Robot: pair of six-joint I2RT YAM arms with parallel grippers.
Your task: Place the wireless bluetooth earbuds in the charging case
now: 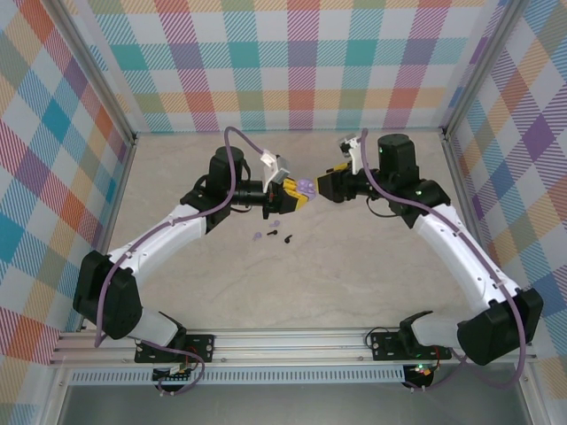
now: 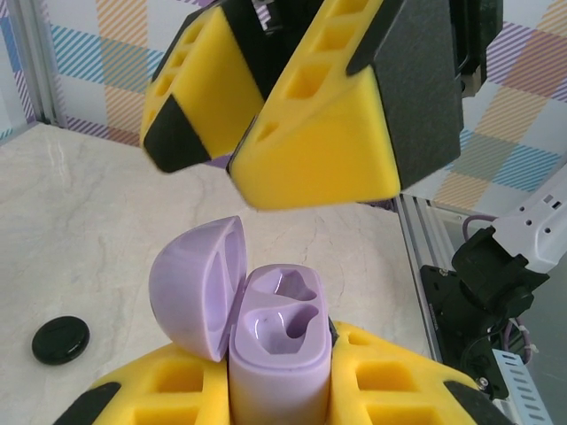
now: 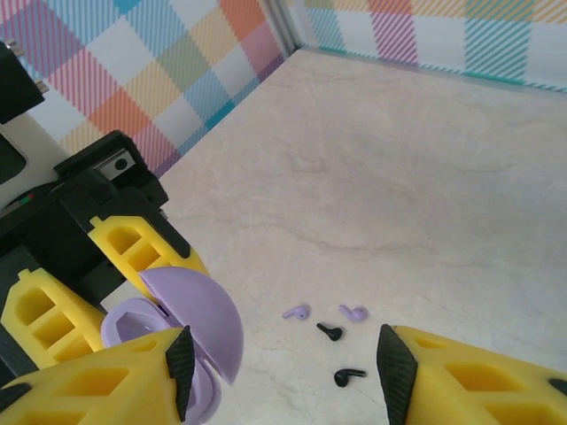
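At centre of the top view, left gripper (image 1: 295,197) clamps the lavender case (image 2: 275,354), lid flipped open; right gripper (image 1: 324,186), jaws apart, faces it. Four earbuds (image 3: 330,333), two lavender, two black, lie on the table (image 3: 425,177) just below.

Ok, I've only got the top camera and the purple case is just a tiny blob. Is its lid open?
Observer: Yes. On the left wrist camera the purple case, clamped in the left gripper, has its lid flipped right back.
Operator: Anything inside it?
Observer: No. That same camera looks straight into it, and both wells are empty.
Operator: And the right gripper, is it carrying anything?
Observer: No. On the right wrist camera its jaws stand open with nothing between them.
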